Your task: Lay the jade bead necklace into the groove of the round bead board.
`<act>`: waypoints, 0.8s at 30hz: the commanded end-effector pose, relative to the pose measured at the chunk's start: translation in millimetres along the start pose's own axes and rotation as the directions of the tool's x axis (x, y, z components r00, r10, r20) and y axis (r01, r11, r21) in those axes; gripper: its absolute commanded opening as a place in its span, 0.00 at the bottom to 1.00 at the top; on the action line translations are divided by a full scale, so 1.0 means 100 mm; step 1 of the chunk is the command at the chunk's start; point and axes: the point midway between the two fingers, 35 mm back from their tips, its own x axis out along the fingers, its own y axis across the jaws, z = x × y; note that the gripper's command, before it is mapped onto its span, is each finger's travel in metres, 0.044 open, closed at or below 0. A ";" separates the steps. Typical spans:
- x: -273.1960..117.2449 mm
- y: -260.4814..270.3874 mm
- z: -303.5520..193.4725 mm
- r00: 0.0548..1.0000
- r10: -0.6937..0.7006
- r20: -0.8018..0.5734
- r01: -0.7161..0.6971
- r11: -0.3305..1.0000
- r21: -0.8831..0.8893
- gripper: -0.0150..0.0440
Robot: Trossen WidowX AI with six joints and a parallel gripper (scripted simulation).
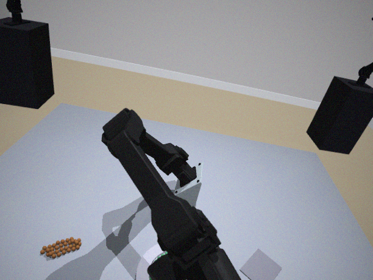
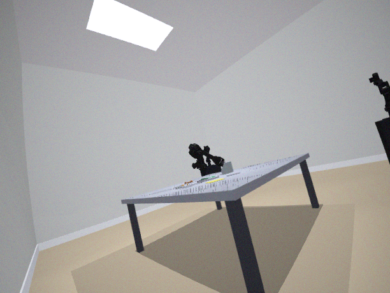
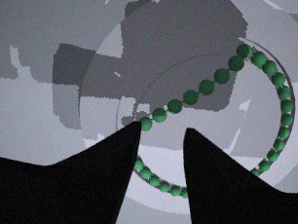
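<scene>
The jade bead necklace [image 3: 206, 88] [image 2: 208, 178] lies on the round bead board [image 1: 141, 266]. In the wrist view its beads curve along the groove at the right and bottom. A straight row of beads cuts across the ring from the upper right to the left fingertip. The groove at the upper left shows no beads. My gripper [image 3: 162, 131] is partly open over the board's lower left, with no bead between its tips; one bead is close beside the left tip. The fingers hide part of the ring. In the top view the arm hides most of the board.
Orange beads [image 1: 61, 247] [image 2: 187, 183] lie to the left of the board in the top view. A flat grey square [image 1: 260, 265] lies to the right. A grey upright plate [image 1: 192, 193] [image 2: 227, 167] stands at the arm's base. A yellow strip [image 2: 215, 181] lies near the board.
</scene>
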 end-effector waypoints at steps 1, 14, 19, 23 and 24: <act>-0.12 0.18 -0.19 1.000 0.015 -0.001 -0.012 0.841 0.541 0.46; -0.12 0.18 -0.19 1.000 0.015 -0.001 -0.012 0.841 0.541 0.46; 0.02 0.18 -0.19 1.000 0.014 -0.001 -0.012 0.841 0.541 0.46; -0.04 0.19 -0.18 1.000 0.020 -0.003 -0.015 0.839 0.544 0.46; -0.03 0.20 -0.18 1.000 0.020 -0.003 -0.015 0.839 0.544 0.46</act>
